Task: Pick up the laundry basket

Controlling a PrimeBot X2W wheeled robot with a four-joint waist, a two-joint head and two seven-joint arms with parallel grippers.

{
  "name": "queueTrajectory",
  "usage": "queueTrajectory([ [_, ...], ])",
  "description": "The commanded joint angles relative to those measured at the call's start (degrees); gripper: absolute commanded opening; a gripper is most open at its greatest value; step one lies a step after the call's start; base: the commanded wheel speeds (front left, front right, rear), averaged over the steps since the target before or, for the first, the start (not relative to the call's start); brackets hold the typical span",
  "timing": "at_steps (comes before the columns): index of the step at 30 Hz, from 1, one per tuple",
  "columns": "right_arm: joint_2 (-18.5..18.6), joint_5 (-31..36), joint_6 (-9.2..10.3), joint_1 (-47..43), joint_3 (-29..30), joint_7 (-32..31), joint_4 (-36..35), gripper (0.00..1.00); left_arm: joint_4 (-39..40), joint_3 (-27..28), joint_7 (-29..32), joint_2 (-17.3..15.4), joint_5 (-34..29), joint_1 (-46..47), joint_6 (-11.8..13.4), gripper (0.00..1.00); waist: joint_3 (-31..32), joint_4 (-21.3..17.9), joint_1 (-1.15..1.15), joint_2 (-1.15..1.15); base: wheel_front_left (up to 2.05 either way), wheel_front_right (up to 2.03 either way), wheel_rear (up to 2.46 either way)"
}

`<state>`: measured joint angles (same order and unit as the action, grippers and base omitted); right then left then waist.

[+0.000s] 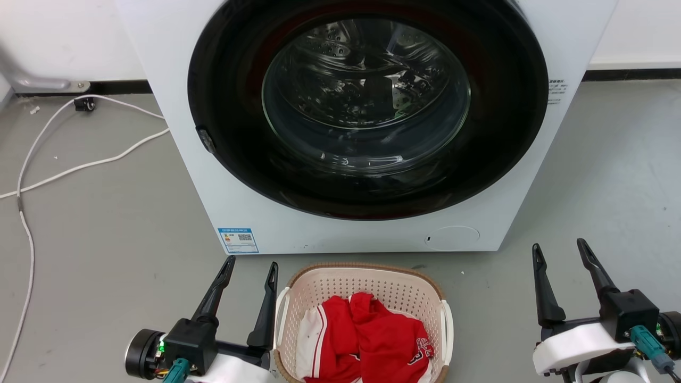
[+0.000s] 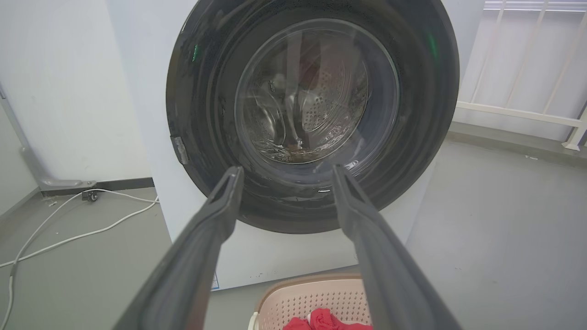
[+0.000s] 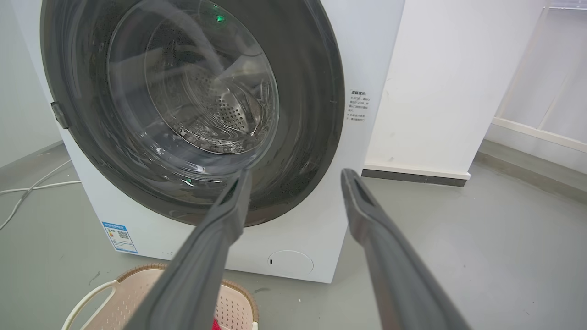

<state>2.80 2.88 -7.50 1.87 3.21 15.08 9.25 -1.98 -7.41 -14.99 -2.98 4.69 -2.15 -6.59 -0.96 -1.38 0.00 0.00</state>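
Note:
The laundry basket (image 1: 340,287) is cream with perforated walls, a brown woven-look rim and white side handles. It sits on the floor just in front of the washer, at the bottom middle of the head view, with red and white clothes (image 1: 367,340) inside. My left gripper (image 1: 251,263) stands open right beside the basket's left handle, fingers pointing toward the washer. My right gripper (image 1: 561,250) is open well to the right of the basket, apart from it. The basket (image 2: 302,298) shows low in the left wrist view, and the basket (image 3: 119,298) sits at the lower left of the right wrist view.
A white front-loading washer (image 1: 223,175) with a shut dark round door (image 1: 367,106) stands directly behind the basket. White cables (image 1: 80,165) run across the grey floor at the left. A white wall (image 3: 435,82) and a white railing (image 2: 527,114) lie to the right.

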Motion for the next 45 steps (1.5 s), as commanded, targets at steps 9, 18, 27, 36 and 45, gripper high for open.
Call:
queueTrajectory([
  [9,0.13,-0.93,0.02,2.61,1.0,-0.89,3.14,1.0,-3.6,0.24,-0.24,0.1,1.17,2.16,-0.22,1.0,-5.26,-0.26,0.0,0.0,0.0,0.0,0.0],
  [18,0.12,-1.44,0.02,10.59,0.89,-6.39,10.76,1.0,-15.27,-0.23,-0.24,-0.92,-0.23,12.33,-0.62,1.0,-17.0,-0.35,0.0,0.0,0.0,0.0,0.0],
  [27,0.08,-2.63,0.02,20.99,-1.5,-12.08,24.76,1.0,-31.49,-3.76,-0.24,-3.64,-0.41,25.61,-0.83,1.0,-26.85,-0.42,0.0,0.0,0.0,0.0,0.0],
  [36,0.09,-3.6,0.02,30.66,-3.15,-13.34,36.67,1.0,-46.96,-10.68,-0.22,-4.98,2.37,37.76,-0.87,1.0,-34.9,-0.01,0.0,0.0,0.0,0.0,0.0],
  [45,0.11,-6.24,0.02,38.54,-5.27,-11.98,45.87,1.0,-59.03,-14.26,0.4,-6.29,5.03,48.3,-0.83,1.0,-40.72,0.04,0.0,0.0,0.0,0.0,0.0],
])
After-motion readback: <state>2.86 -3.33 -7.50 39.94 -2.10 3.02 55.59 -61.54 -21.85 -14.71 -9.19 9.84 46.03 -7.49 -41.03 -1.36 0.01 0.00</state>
